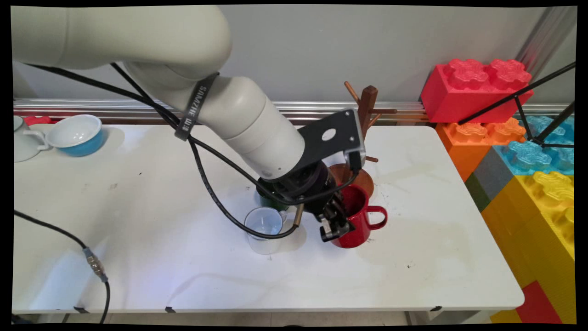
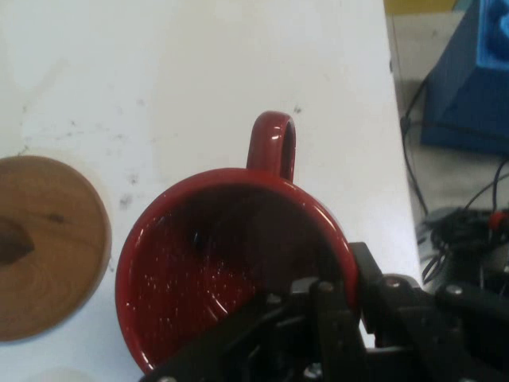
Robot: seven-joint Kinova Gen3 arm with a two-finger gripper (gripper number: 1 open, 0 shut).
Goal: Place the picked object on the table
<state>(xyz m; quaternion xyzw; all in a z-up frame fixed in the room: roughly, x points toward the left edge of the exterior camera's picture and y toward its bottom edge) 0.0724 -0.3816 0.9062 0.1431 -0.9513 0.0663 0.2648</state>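
A red mug (image 1: 361,219) (image 2: 199,270) is held upright above the white table (image 1: 138,216), its handle pointing right in the main view. My gripper (image 1: 336,224) (image 2: 347,280) reaches down over the mug's near-left rim, one finger inside the cup and one outside, shut on the wall. The mug's bottom appears to be off the table. Just behind it is the round wooden base (image 1: 365,178) (image 2: 44,247) of a mug tree (image 1: 367,103).
A pale translucent mug (image 1: 264,227) stands left of the gripper, and a green mug (image 1: 265,202) is mostly hidden behind the wrist. A blue bowl-like cup (image 1: 78,134) and a white mug (image 1: 23,143) sit at the far left. Large toy blocks (image 1: 477,89) flank the table's right edge.
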